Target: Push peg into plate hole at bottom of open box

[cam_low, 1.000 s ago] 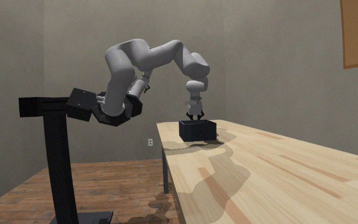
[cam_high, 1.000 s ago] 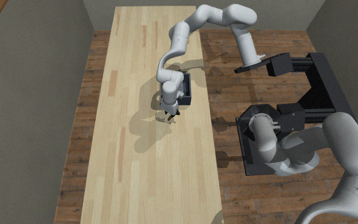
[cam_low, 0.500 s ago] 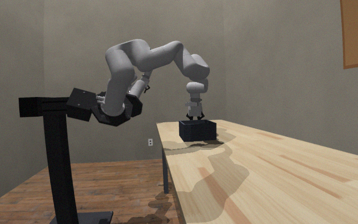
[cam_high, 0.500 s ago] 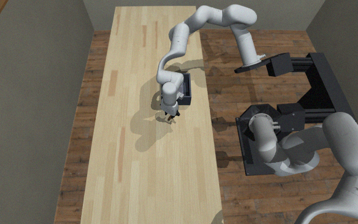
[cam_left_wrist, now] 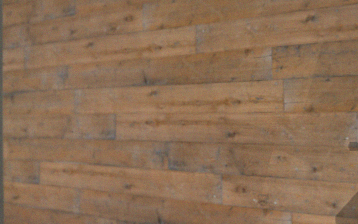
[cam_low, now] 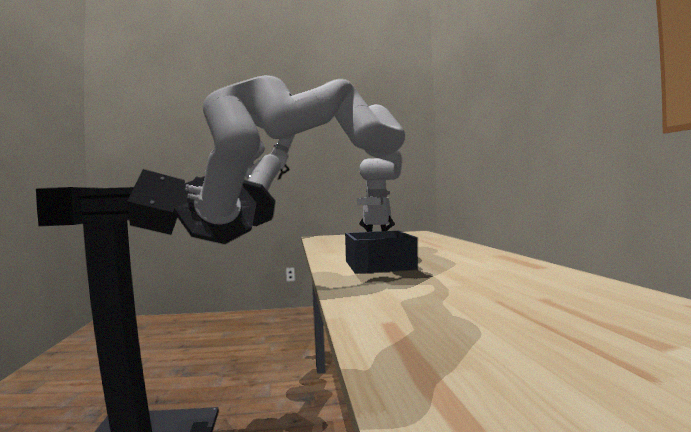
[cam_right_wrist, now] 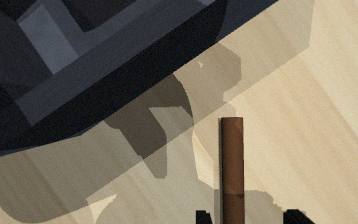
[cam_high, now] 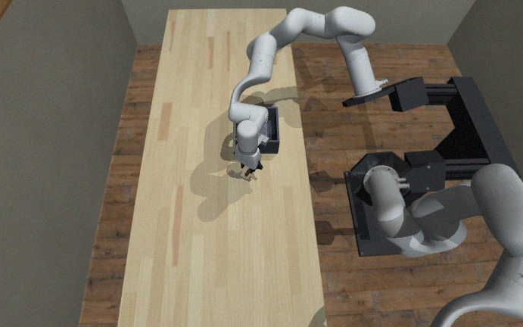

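From the right wrist, the nearest things are the black fingertips of the right gripper, cut off by the lower edge of the view. They stand partly open, a little under halfway, gripping nothing. The brown peg runs into the space between them, closer to one fingertip and well apart from the other; its lower end is cut off. The peg lies outside the box, over the pale wooden table, and from above only a short piece shows beside the fingers.

Beyond the peg's visible end is the dark open box, standing on the table, its near wall apart from the peg. Shadow and the frame edge hide much of the inside, and I cannot make out the hole in the plate. From above, the right arm covers part of the box; the exterior view shows only its outer walls and rim, and the peg is hidden.

Farther back in the exterior view, the left gripper is small, held well away from the table, wide open and empty. Its own camera shows floorboards and cut-off dark parts at the right edge, too little to name.
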Controlling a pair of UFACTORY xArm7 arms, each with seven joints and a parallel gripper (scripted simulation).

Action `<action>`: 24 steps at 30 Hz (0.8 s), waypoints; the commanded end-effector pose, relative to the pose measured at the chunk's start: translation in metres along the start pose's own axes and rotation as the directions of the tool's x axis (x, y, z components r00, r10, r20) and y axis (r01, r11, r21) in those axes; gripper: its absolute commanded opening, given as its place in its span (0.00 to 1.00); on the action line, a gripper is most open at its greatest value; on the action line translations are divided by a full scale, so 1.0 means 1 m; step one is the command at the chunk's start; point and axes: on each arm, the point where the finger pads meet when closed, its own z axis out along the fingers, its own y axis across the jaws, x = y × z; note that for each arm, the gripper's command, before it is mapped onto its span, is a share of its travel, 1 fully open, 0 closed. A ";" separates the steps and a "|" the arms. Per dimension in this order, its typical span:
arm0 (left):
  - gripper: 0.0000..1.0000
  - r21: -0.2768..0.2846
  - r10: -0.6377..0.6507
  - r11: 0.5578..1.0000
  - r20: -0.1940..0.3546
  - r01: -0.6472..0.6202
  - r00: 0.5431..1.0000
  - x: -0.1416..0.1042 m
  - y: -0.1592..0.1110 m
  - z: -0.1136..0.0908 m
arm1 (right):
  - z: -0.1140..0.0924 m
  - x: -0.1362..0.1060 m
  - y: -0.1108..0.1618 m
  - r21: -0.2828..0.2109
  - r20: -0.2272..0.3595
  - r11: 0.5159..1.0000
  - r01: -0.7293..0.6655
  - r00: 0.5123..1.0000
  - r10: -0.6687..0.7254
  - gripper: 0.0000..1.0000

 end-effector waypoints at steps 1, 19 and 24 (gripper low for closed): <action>1.00 -0.001 -0.002 1.000 -0.003 0.002 1.000 0.001 0.000 -0.001 | -0.003 -0.002 0.000 0.000 -0.003 1.000 -0.001 1.000 0.001 0.44; 1.00 -0.001 -0.002 1.000 -0.003 0.002 1.000 0.001 0.000 -0.001 | -0.003 -0.002 -0.001 0.001 -0.256 1.000 -0.001 0.967 0.001 0.44; 1.00 -0.001 -0.002 1.000 -0.003 0.002 1.000 0.001 0.000 -0.001 | -0.003 -0.003 -0.001 0.002 -0.306 1.000 -0.002 0.952 0.002 0.44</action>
